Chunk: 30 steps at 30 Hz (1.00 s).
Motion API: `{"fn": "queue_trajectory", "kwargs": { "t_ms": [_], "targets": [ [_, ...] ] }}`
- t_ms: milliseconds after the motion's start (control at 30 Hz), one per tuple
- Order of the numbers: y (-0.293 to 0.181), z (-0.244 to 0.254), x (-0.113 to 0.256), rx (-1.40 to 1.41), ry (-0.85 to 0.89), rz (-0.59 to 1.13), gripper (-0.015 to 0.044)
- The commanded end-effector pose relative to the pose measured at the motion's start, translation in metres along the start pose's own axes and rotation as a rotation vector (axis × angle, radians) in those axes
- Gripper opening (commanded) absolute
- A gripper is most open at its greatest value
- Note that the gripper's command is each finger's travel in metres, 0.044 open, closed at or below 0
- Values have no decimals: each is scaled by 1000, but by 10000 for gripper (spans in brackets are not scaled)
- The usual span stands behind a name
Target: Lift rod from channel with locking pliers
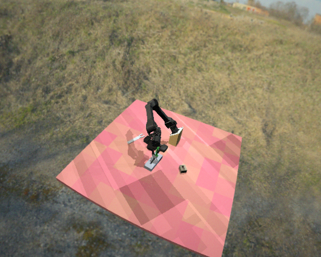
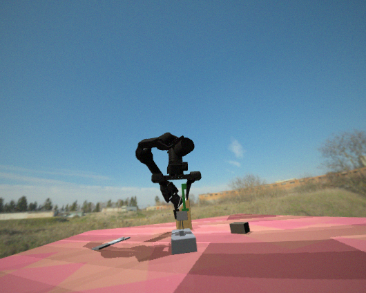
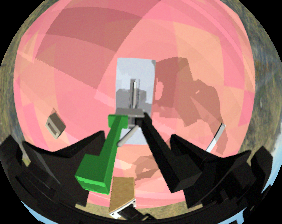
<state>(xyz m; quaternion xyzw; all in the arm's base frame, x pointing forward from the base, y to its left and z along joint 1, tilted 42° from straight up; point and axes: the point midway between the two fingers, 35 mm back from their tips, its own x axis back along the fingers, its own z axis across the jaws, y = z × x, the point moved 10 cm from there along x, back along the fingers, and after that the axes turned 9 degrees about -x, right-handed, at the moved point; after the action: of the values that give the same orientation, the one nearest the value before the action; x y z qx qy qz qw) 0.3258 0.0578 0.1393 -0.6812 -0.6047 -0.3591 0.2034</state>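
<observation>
And here, plenty of room is left around the grey channel block (image 1: 153, 162) (image 2: 184, 244) (image 3: 123, 67): it is set well in from every edge of the pink tabletop (image 1: 198, 194) (image 2: 92, 276) (image 3: 87, 30), with a broad stretch between it and the near edge in the top view. The small dark box (image 1: 183, 169) (image 2: 239, 228) (image 3: 55, 126) is separated from it by a gap, and the silver forked tool (image 1: 135, 139) (image 2: 110, 243) (image 3: 216, 138) is placed off to its other side.

One of each is counted: block, box, forked tool, tan upright panel (image 1: 175, 138) (image 2: 187, 221) (image 3: 122, 189) and pliers.

Now the locking pliers (image 1: 157, 150) (image 2: 184, 197) (image 3: 129, 112): green is shown on one handle, grey on the head, and they are held upright, head down, by the closed-in gripper (image 1: 155, 153) (image 2: 182, 207) (image 3: 128, 119). The head is poised over the block; whether the rod is enclosed by the jaws cannot be told.
</observation>
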Motion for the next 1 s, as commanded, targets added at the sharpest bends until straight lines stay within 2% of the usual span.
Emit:
{"fn": "queue_trajectory", "kwargs": {
  "t_ms": [0, 967],
  "targets": [
    [0, 1, 2, -1, 1, -4, 322],
    [-1, 1, -13, -1, 0, -4, 322]
  ]
}}
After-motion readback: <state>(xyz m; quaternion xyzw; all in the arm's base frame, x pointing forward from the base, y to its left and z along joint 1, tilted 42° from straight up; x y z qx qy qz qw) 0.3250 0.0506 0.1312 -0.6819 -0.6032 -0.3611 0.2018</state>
